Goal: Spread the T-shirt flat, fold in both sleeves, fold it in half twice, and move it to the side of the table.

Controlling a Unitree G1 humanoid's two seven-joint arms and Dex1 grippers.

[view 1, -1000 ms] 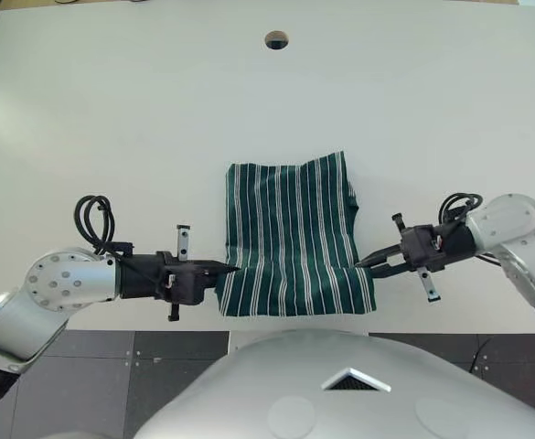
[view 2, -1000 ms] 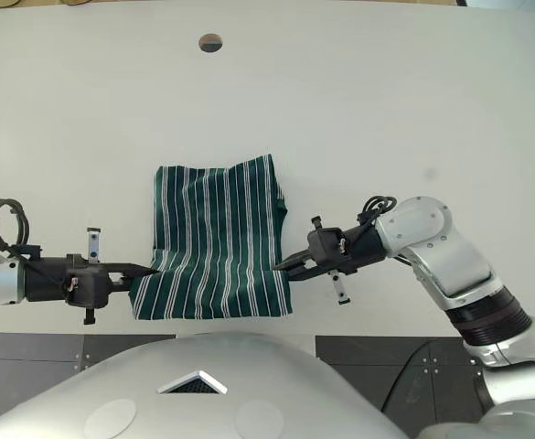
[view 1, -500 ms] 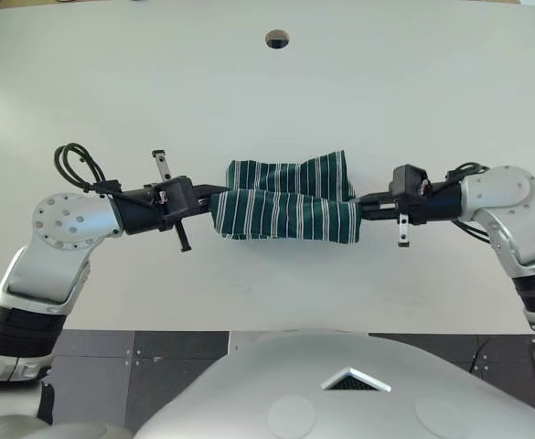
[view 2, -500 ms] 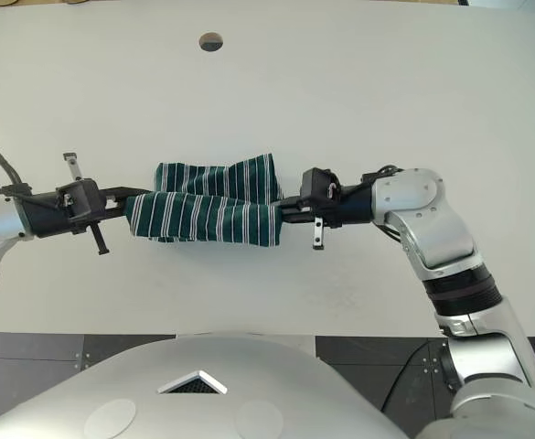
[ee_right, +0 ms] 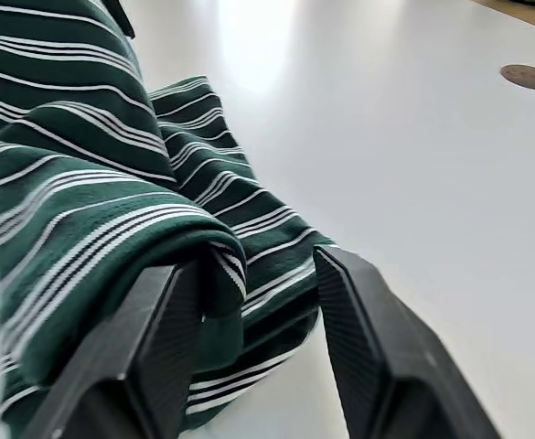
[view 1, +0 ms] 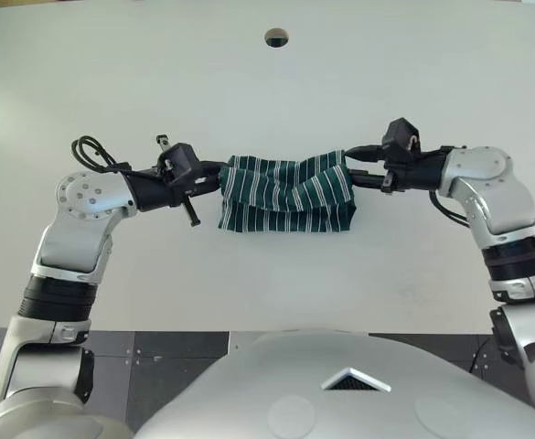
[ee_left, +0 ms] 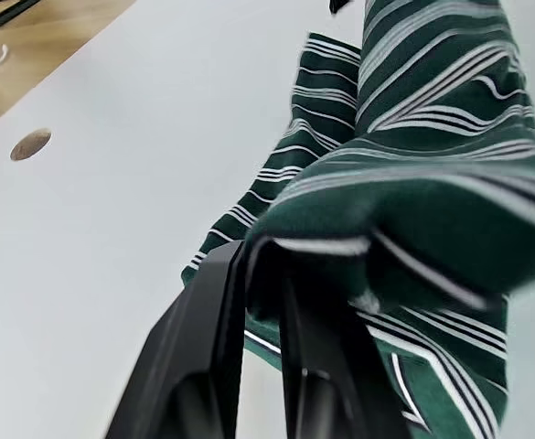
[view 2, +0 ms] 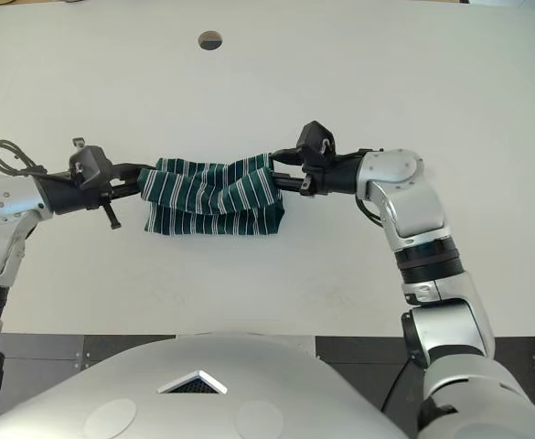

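Both arms have carried the near hem up and away from me, so the striped panel that lay spread is now doubled over itself. Nearest is bare tabletop [view 1: 249, 274]. Beyond it the T-shirt [view 1: 285, 192] sits mid-table as a short band, its lower layer resting and its top layer slightly raised. My left claw [view 1: 214, 174] is clenched on the hem at the shirt's 10 o'clock corner and my right claw [view 1: 354, 167] is opening to let it go at 2 o'clock. A hole [view 1: 276, 38] lies far off at 12 o'clock.
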